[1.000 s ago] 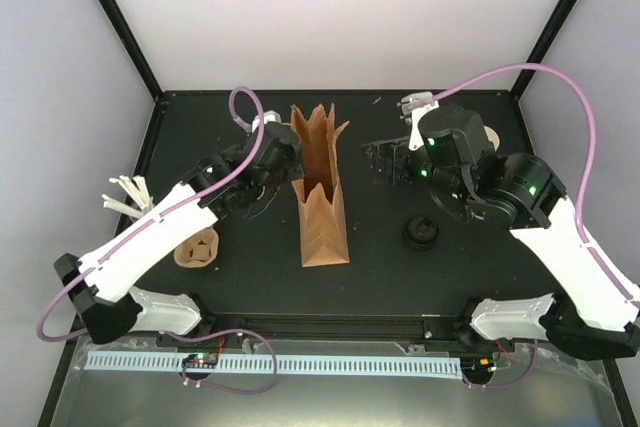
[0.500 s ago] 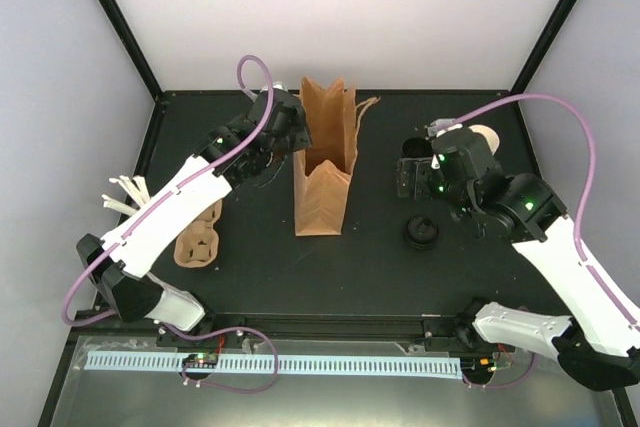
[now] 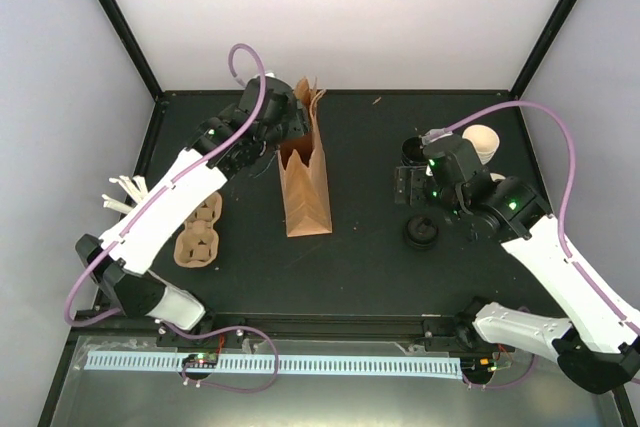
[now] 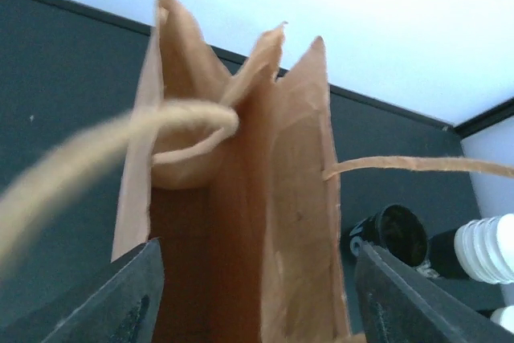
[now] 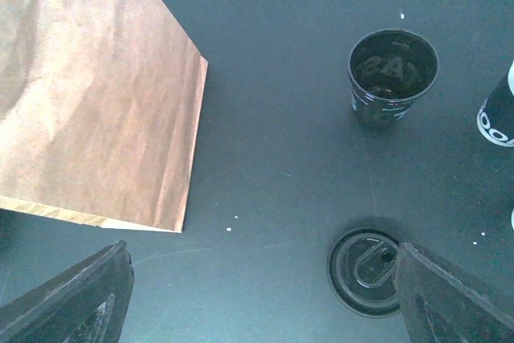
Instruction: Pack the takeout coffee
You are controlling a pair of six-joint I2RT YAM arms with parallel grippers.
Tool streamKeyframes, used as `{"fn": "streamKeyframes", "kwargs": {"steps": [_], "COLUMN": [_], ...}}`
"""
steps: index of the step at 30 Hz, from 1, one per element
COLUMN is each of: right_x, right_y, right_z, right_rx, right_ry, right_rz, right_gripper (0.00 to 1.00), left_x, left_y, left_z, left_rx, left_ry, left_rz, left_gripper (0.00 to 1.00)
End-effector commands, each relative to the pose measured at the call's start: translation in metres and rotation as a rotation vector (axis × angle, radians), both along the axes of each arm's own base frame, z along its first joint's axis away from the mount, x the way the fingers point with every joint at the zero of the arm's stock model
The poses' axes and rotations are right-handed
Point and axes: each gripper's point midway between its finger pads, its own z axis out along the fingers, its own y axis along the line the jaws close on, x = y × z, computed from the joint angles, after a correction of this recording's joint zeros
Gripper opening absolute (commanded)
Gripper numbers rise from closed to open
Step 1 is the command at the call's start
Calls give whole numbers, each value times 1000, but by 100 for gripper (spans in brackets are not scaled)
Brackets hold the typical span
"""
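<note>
A brown paper bag stands open near the table's middle, its mouth and twine handles filling the left wrist view. My left gripper is at the bag's left top edge. It is open, a finger on either side of the bag, gripping nothing. My right gripper hangs open over bare table between the bag and a black lid. A nested stack of cream-rimmed cups stands at the back right. I cannot pick out the takeout coffee; the right arm covers the spot beside the stack.
A black cup with a dark inside stands behind the right gripper. The lid lies flat in front of it. A cardboard cup carrier and wooden stirrers sit at the left, under the left arm.
The left gripper is still at the top edge of the bag, which now stands a little further left and leans. The right gripper has drawn back towards the lid, still open.
</note>
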Motion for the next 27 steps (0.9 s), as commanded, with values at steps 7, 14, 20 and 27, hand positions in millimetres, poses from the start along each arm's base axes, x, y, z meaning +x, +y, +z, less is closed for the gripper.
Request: {"fn": "streamKeyframes", "kwargs": {"steps": [7,14,20,27], "right_x": [4,5,5,5], "right_y": [9,12,18,20], "right_z": [4,-5,-13,-13], "right_rx": [23,12,25,31], "right_ry": [-36,-32,-25,-34], "right_rz": [52,64,92,106], "right_gripper": [91,91,91,91], "left_x": [-72,-128,-164,-190], "left_y": [57,110,142,163], "left_z": [79,60,5,-79], "left_rx": [-23,26,105,116], "left_ry": [-168,-157,-17,208], "left_rz": [-46,-5,29,128], "left_gripper": [93,99,99,99]}}
